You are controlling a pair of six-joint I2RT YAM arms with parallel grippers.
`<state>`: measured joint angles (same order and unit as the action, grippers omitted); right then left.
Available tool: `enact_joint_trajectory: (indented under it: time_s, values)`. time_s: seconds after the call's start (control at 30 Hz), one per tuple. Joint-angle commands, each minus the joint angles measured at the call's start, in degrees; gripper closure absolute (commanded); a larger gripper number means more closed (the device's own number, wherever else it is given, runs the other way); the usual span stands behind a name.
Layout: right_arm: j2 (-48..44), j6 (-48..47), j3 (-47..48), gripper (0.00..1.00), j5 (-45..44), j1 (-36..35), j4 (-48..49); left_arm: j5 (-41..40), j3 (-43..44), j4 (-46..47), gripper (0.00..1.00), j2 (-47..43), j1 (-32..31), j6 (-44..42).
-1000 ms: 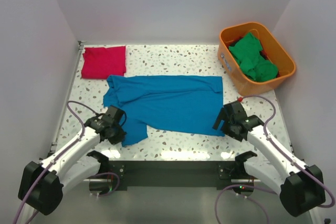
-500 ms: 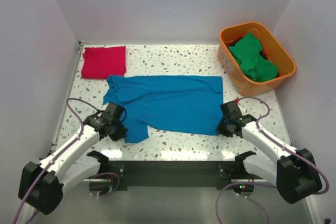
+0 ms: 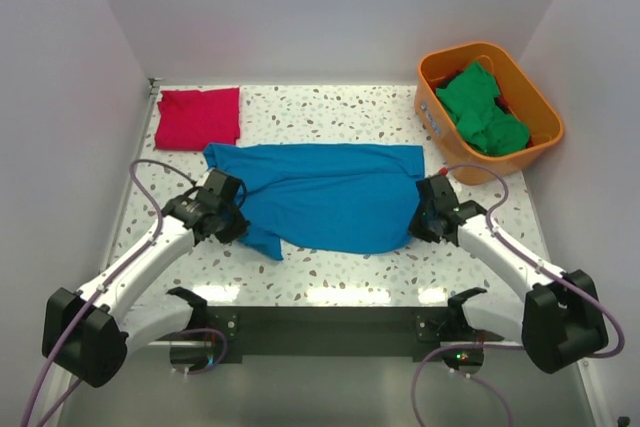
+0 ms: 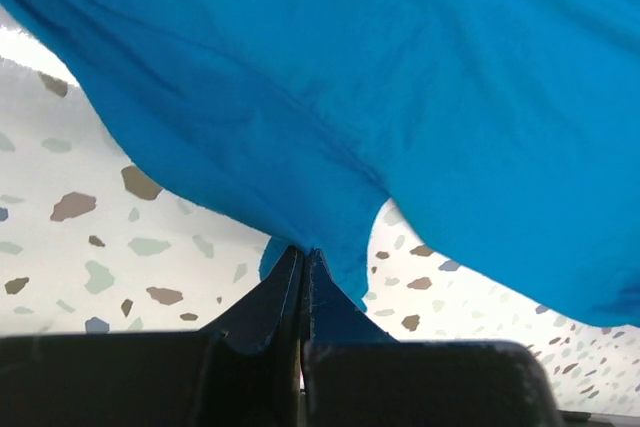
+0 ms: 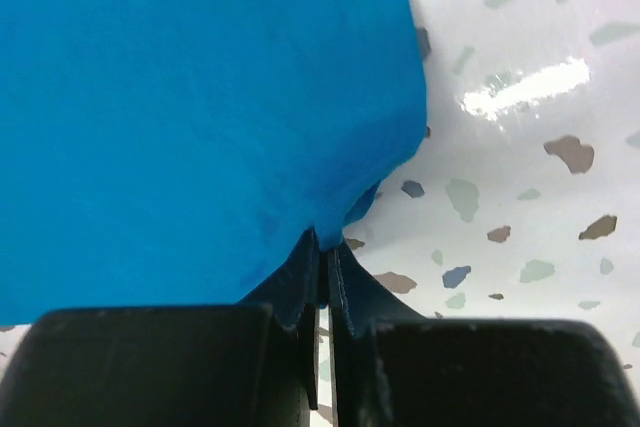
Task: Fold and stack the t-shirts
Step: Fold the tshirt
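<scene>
Left gripper (image 4: 303, 252): closed, pinching the near left edge of the bright blue soft cotton t-shirt (image 3: 330, 187), spread in the middle.
Right gripper (image 5: 322, 245): closed, pinching its near right corner.
Fold well: lift both sides evenly.
Folded red cotton t-shirt (image 3: 198, 117): far left, probably done.

There's a blue tee (image 3: 330, 197), red tee (image 3: 198, 117), speckled table (image 3: 340, 272).
</scene>
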<state>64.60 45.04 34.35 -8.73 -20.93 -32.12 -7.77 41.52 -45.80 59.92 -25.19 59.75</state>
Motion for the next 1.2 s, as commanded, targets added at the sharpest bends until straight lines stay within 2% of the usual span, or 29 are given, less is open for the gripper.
enact_joint_trajectory:
  time_s: [0.0,0.3,0.73,1.17]
  values:
    - [2.37,-3.54,5.63,1.0,0.03,0.01,0.3,-1.99,4.88,3.61,1.0,1.51,0.84,-2.61]
    - [10.89,-7.06,15.12,1.0,-1.38,1.67,0.48,2.32,9.98,10.02,1.0,8.19,11.56,-9.21]
    - [21.26,-11.64,24.62,1.0,-0.76,5.98,-0.22,-2.51,21.84,11.44,1.0,19.61,13.59,-11.76]
    - [29.0,-14.27,33.85,1.0,-1.9,7.83,-0.4,-5.68,23.87,13.46,1.0,22.17,17.01,-13.16]
